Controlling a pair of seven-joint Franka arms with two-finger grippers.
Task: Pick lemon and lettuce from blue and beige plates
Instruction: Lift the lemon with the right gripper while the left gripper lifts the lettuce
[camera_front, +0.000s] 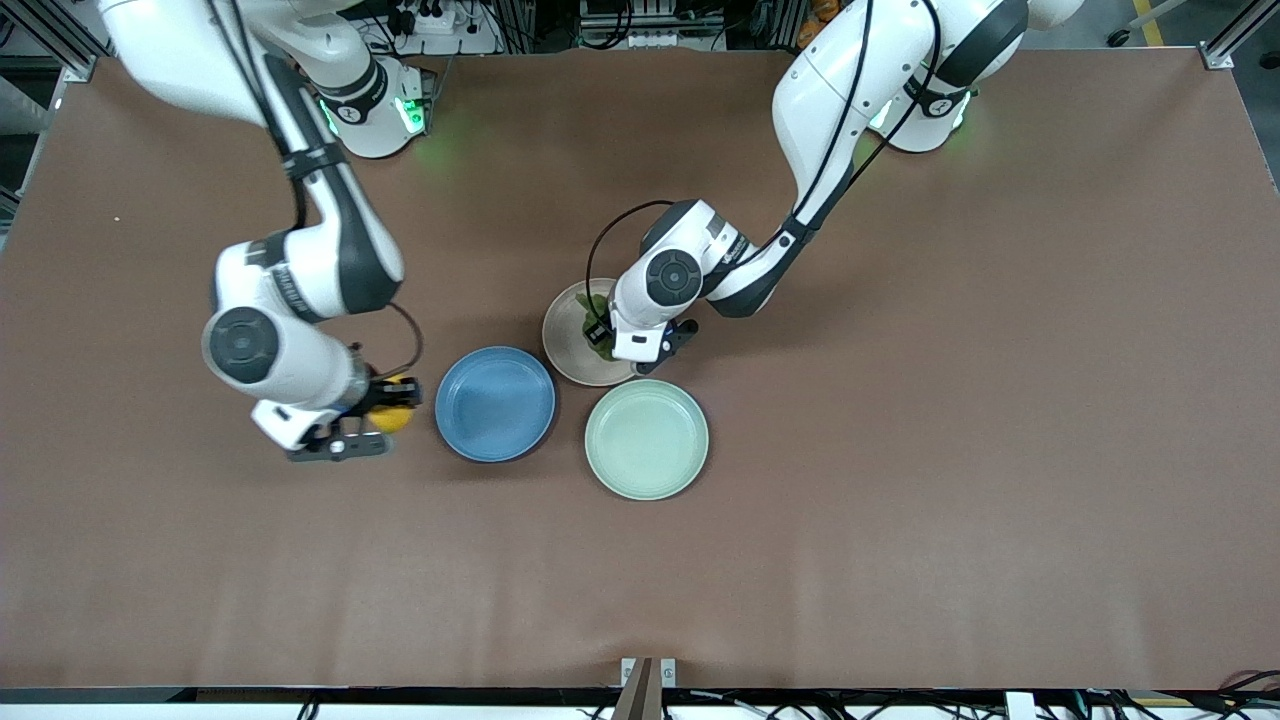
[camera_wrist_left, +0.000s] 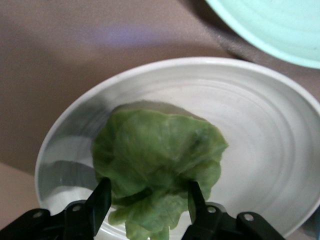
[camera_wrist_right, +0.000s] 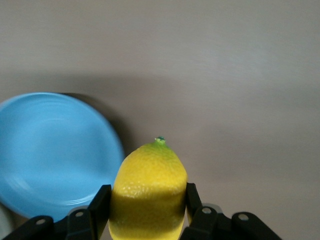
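The yellow lemon (camera_wrist_right: 147, 192) is gripped between the fingers of my right gripper (camera_wrist_right: 147, 202), shut on it. The right gripper (camera_front: 385, 412) hangs over bare table beside the blue plate (camera_front: 495, 404), toward the right arm's end; that plate (camera_wrist_right: 50, 155) holds nothing. The green wrinkled lettuce (camera_wrist_left: 155, 150) lies on the beige plate (camera_wrist_left: 280, 150). My left gripper (camera_wrist_left: 148, 202) is down over it, jaws apart, one finger on each side of the leaf. From the front, the left hand (camera_front: 640, 335) hides most of the lettuce (camera_front: 592, 306) and part of the beige plate (camera_front: 563, 340).
A mint-green plate (camera_front: 646, 440) with nothing on it stands just nearer the front camera than the beige plate, almost touching it, and shows as an edge (camera_wrist_left: 280, 25) in the left wrist view. Brown table surface lies all around the three plates.
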